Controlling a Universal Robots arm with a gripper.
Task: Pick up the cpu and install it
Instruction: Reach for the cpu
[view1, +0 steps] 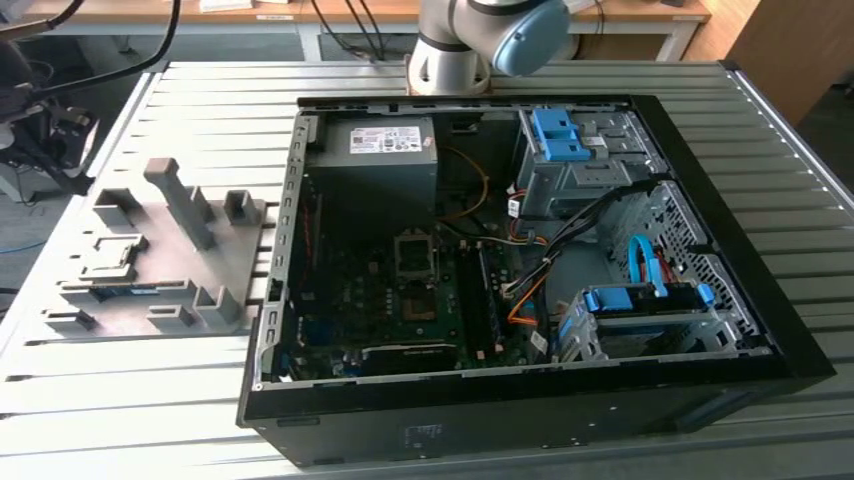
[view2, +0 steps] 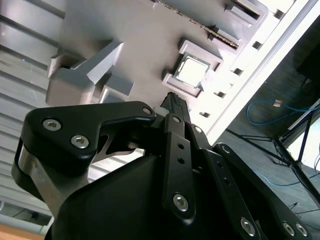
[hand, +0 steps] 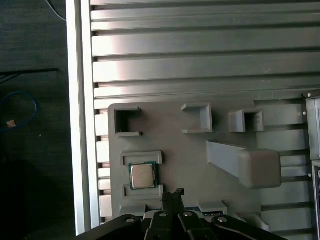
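The cpu (hand: 142, 176) is seated in its square nest (hand: 141, 157) on the grey fixture plate (hand: 170, 125). The gripper (hand: 175, 192) is held over the plate just beside that nest, jaws drawn together, empty. If lowered so, off-centre, the chip could be struck or tipped from the nest.

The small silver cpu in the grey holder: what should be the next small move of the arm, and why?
Probably a short sideways shift to centre the gripper over the small silver-grey square cpu, before any descent. In both wrist views the cpu lies flat in its recess on the grey moulded holder plate, untouched, and the gripper appears offset from it.
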